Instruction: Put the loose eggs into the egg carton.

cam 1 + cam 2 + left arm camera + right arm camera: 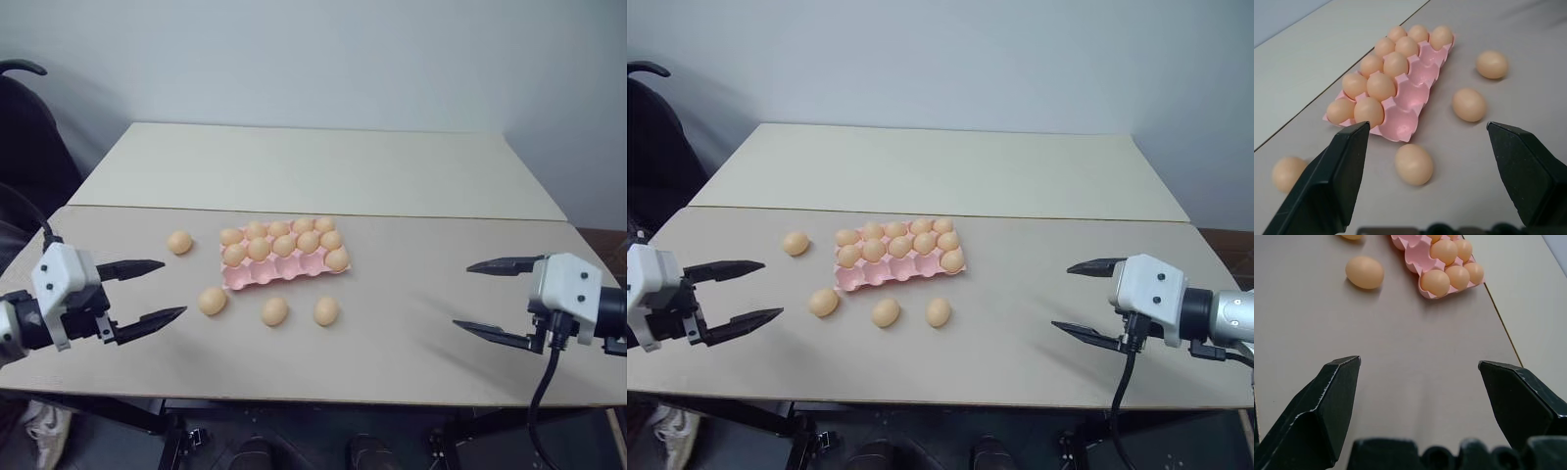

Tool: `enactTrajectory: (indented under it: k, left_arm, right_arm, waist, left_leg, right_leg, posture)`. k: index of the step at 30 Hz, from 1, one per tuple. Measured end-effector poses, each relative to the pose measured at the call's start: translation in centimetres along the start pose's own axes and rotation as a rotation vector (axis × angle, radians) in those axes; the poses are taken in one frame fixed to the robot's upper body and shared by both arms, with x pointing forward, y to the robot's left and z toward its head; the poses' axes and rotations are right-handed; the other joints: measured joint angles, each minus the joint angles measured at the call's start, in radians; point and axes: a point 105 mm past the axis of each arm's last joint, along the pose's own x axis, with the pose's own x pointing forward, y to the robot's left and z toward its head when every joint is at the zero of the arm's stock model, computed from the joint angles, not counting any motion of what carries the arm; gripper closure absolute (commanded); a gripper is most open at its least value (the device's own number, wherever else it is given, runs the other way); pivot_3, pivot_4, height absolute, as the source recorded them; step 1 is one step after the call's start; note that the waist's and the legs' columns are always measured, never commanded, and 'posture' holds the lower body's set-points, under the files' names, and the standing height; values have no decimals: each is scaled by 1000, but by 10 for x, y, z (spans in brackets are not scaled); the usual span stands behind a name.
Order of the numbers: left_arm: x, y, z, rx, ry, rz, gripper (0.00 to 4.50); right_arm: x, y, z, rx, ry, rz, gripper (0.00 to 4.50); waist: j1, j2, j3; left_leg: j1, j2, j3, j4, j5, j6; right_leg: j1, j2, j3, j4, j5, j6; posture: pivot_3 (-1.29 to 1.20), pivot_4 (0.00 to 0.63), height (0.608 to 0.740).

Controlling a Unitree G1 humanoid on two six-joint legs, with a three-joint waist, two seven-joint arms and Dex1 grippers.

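The pink egg carton (pixel 284 257) was set near the middle of the counter (pixel 411 323), roughly between both arms, prob. so either pincer could get to it. Back two rows were filled w/ eggs; the front row, nearest the robot, was left mostly empty, w/ one egg seen at its right end. Those bare cups faced the loose eggs, so a short carry was judged enough.

Four loose eggs were seen on the counter. One (pixel 179 242) lay just left of the carton, apart from it. Three more lay in front of it: left one (pixel 213 301), middle one (pixel 274 311), right one (pixel 326 311), none touching each other or the carton.

Left pincer (pixel 147 292) was held spread wide, nothing between its fingers, hovering above the counter at the left side and aimed inward toward the eggs. In the left wrist view the nearest egg (pixel 1414 164) sat between the finger lines, so a first pick there looked likely. Right pincer (pixel 498 300) was likewise held spread and empty, well apart from the eggs on the right side, pointing inward.

Task judged not yet started: all four still outside the carton.
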Motion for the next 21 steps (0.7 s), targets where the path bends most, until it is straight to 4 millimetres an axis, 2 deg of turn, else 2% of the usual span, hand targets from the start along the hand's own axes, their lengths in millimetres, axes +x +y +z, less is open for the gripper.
enactTrajectory:
  k: [6, 16, 21]
  left_arm:
    - [4, 8, 8, -3, -27, 38, 356]
    - [5, 3, 6, 6, -24, 3, 356]
    - [8, -1, 4, -3, -19, -28, 356]
  right_arm:
    - [1, 2, 2, -7, -1, 3, 0]
    - [1, 2, 2, -6, -3, -9, 0]
    - [22, 4, 9, 23, -63, -32, 0]
  waist:
    - [0, 0, 0]
    - [0, 0, 0]
    - [-5, 0, 0]
  left_leg:
    - [0, 0, 0, 0, 0, 0]
    - [0, 0, 0, 0, 0, 0]
    - [0, 0, 0, 0, 0, 0]
  right_leg:
    - [0, 0, 0, 0, 0, 0]
    - [0, 0, 0, 0, 0, 0]
    - [0, 0, 0, 0, 0, 0]
  posture:
    - [0, 150, 740]
    - [0, 150, 740]
    - [0, 150, 740]
